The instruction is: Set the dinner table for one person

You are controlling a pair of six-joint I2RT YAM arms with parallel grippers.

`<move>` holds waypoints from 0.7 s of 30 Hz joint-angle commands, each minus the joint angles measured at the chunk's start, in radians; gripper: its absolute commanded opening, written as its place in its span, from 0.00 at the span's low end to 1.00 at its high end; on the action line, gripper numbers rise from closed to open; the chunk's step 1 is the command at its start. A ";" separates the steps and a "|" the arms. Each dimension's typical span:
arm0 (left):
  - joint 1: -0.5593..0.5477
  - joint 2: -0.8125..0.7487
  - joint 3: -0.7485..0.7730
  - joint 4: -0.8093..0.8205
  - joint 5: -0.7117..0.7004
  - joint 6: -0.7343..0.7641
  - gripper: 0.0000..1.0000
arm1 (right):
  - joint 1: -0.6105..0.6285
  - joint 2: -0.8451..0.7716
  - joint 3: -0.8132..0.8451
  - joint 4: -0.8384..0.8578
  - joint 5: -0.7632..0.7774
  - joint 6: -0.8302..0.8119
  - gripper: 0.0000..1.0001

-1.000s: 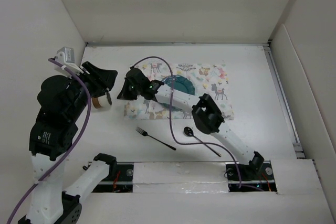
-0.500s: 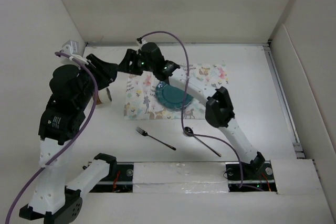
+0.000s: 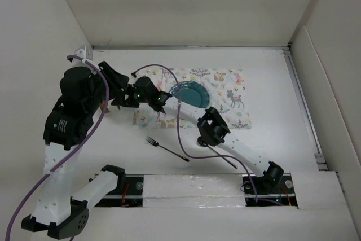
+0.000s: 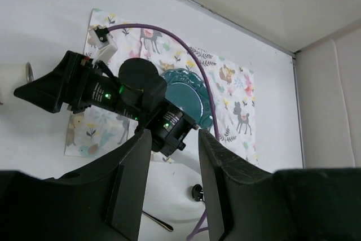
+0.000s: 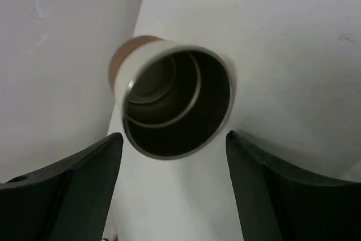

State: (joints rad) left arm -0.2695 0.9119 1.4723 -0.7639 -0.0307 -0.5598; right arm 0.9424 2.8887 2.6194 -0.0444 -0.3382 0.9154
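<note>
**Right gripper spread wide at the mouth of a tipped cup**

I am looking down on the dinner table [image 3: 271, 77], a large plain white matte surface walled by white panels. On it lies an animal-print rectangular cloth placemat [image 3: 228, 103] carrying a round teal plate [image 3: 192, 93]. On the bare table just in front of the mat are a dark fork [image 3: 167, 149] and a dark spoon [image 3: 223, 159], the spoon partly hidden under my right arm. That arm reaches across to the mat's left edge.

Its wrist camera shows the right gripper [image 5: 174, 142] spread wide. A cream cylindrical cup with a brown base [image 5: 177, 103] lies on its side there, with its open mouth facing the fingers. Neither finger touches it. The cup rests on the white table, just left of the placemat. The left gripper [image 4: 174, 156] hangs above, its jaws partly apart with nothing between them.
</note>
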 commanded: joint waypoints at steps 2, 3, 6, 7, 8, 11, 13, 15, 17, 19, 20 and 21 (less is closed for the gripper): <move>-0.004 -0.005 -0.003 0.003 0.021 0.031 0.35 | 0.007 0.006 0.079 0.170 0.042 0.059 0.76; -0.004 -0.011 -0.029 0.008 0.025 0.031 0.35 | 0.016 0.013 0.076 0.185 0.051 0.069 0.71; -0.017 -0.016 -0.041 0.005 0.022 0.035 0.35 | 0.016 0.020 0.077 0.195 0.060 0.076 0.66; -0.017 -0.018 -0.041 0.003 0.017 0.034 0.35 | 0.016 0.023 0.077 0.211 0.059 0.085 0.65; -0.017 -0.019 -0.044 0.003 0.015 0.035 0.35 | 0.016 0.033 0.082 0.218 0.054 0.109 0.64; -0.017 -0.024 -0.043 0.000 0.003 0.043 0.35 | 0.026 0.052 0.085 0.245 0.039 0.161 0.61; -0.017 -0.031 -0.043 -0.008 -0.011 0.044 0.35 | 0.026 0.061 0.091 0.259 0.027 0.183 0.60; -0.017 -0.038 -0.043 -0.012 -0.018 0.046 0.35 | 0.035 0.064 0.080 0.274 0.016 0.206 0.58; -0.017 -0.041 -0.049 -0.014 -0.026 0.046 0.35 | 0.035 0.061 0.073 0.271 0.013 0.214 0.52; -0.017 -0.047 -0.052 -0.014 -0.031 0.047 0.35 | 0.035 0.040 0.048 0.285 0.005 0.217 0.34; -0.017 -0.045 -0.053 -0.015 -0.031 0.046 0.35 | 0.035 0.026 0.018 0.291 0.005 0.215 0.29; -0.017 -0.050 -0.053 -0.014 -0.031 0.046 0.35 | 0.035 0.011 -0.002 0.301 0.011 0.211 0.19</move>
State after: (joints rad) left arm -0.2825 0.8768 1.4303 -0.7872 -0.0429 -0.5308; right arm 0.9649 2.9440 2.6480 0.1593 -0.3172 1.1130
